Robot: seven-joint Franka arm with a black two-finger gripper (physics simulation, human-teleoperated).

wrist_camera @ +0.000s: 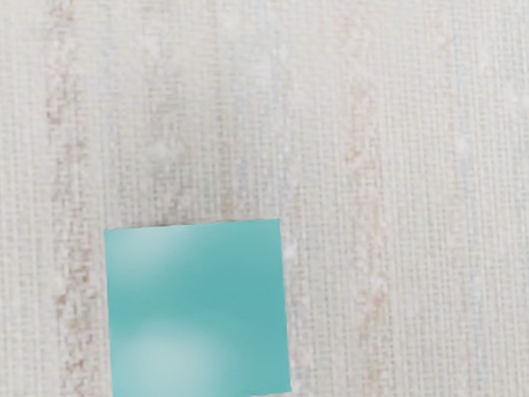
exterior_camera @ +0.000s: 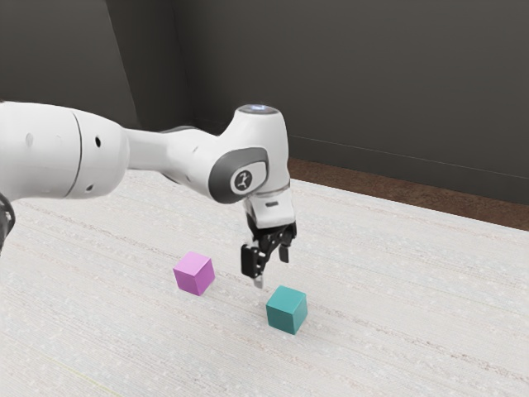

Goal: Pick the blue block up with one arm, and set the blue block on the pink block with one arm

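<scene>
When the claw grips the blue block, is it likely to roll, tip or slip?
The blue block is a cube lying flat on the table, so it probably will not roll or tip. Its straight sides should give the claw firm contact. Its faces look smooth, with a pale sheen, so it may slip slightly.

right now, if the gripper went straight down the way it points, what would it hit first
Probably the blue block: the open gripper points down, and the block sits just under the hand in the wrist view. Depth is unclear, so it could land on the table beside it.
</scene>
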